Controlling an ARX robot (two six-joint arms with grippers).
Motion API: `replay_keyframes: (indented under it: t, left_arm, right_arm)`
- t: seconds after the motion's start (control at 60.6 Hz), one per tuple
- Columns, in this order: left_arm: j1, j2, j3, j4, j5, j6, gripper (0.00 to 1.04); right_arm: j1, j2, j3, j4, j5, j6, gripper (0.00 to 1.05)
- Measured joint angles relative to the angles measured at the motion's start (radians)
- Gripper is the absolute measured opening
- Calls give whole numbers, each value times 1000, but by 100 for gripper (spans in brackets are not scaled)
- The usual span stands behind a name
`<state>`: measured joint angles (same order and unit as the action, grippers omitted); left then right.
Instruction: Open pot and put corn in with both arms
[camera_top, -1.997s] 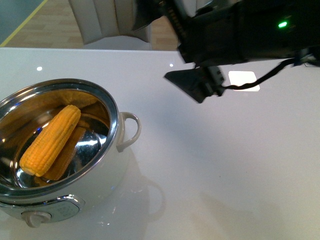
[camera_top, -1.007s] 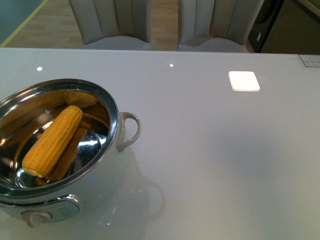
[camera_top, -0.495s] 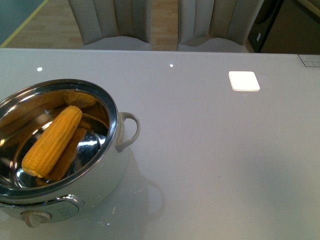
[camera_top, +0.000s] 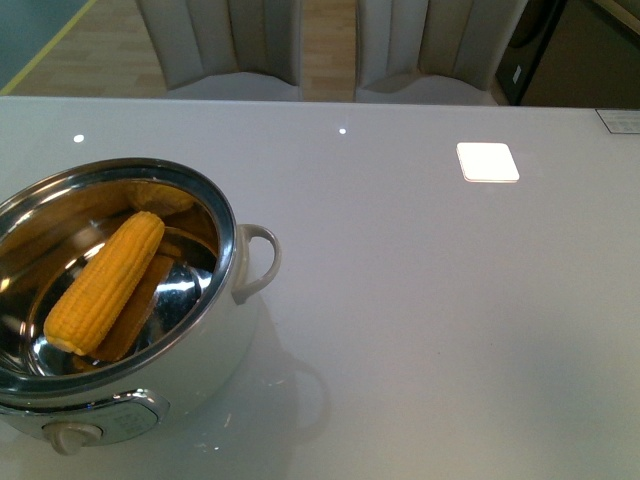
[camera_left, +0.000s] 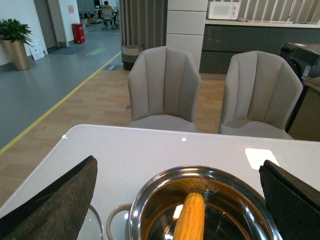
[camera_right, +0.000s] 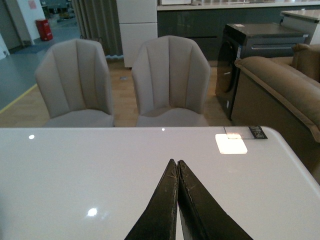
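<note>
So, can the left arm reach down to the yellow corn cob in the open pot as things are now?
Probably yes. The left claw is open and sits above the steel-lined white pot, which has no lid on it. Nothing covers the yellow corn cob lying inside.

Open-plan office lounge, padded chairs (camera_left: 165, 87), kitchenette counter with microwave (camera_left: 222, 10), potted plant (camera_left: 15, 42)

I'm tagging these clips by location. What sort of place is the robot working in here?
Probably an open office or showroom with a kitchenette: upholstered chairs stand behind a glossy white table, a microwave sits on a dark counter, and a yellow-lined walkway leads toward a potted plant.
</note>
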<state>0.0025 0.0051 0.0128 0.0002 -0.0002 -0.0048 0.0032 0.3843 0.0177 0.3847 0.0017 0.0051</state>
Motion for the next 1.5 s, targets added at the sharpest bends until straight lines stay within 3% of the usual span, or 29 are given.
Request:
replay_keyframes:
  t: [0.627, 0.743, 1.106, 1.502]
  left_arm:
    - [0, 0, 0, 0, 0, 0, 98]
    - [0, 0, 0, 0, 0, 0, 98]
    - [0, 0, 0, 0, 0, 0, 98]
    - [0, 0, 0, 0, 0, 0, 98]
  right_arm:
    - [0, -206, 0, -206, 0, 0, 2]
    - [0, -346, 0, -370, 0, 0, 2]
    - [0, -378, 0, -383, 0, 0, 2]
    - [0, -378, 0, -383, 0, -1, 71]
